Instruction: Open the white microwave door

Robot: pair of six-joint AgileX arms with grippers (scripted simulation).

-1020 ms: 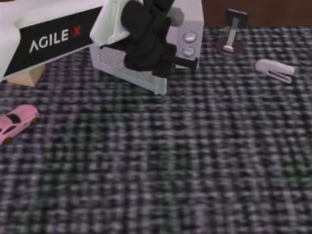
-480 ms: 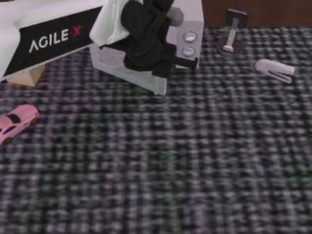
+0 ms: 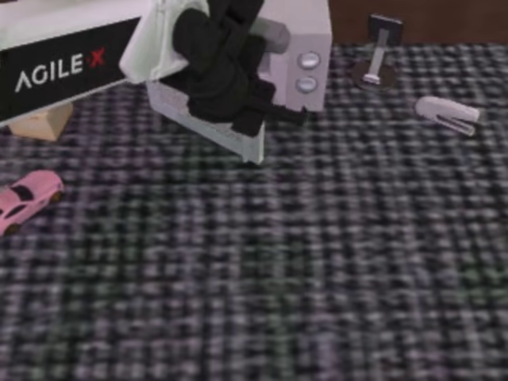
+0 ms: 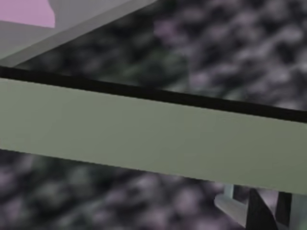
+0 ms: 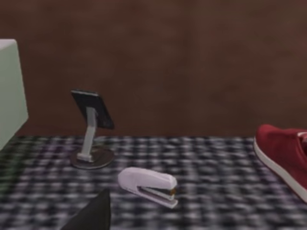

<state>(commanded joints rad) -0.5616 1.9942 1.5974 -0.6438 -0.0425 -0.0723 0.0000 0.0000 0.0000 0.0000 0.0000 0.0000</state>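
The white microwave (image 3: 300, 32) stands at the table's far edge, its two round knobs (image 3: 307, 71) facing the camera. The microwave door (image 3: 214, 127) hangs swung out at an angle, its free end (image 3: 254, 149) well off the oven's front. My left gripper (image 3: 274, 111) sits over that free end, black and shut on the door. In the left wrist view the door's pale edge (image 4: 153, 134) fills the middle and one dark finger (image 4: 259, 215) shows beneath it. My right arm is parked outside the top view; one finger (image 5: 93, 215) shows, set wide.
A phone stand (image 3: 379, 51) and a pale stapler (image 3: 447, 113) lie right of the microwave. A pink toy car (image 3: 28, 197) sits at the left edge, a tan box (image 3: 44, 123) under my left arm. A red shoe (image 5: 283, 153) lies far right.
My left arm has drawn back to the left, and the door's free end has swung farther out from the oven with the gripper. Nothing else moved.
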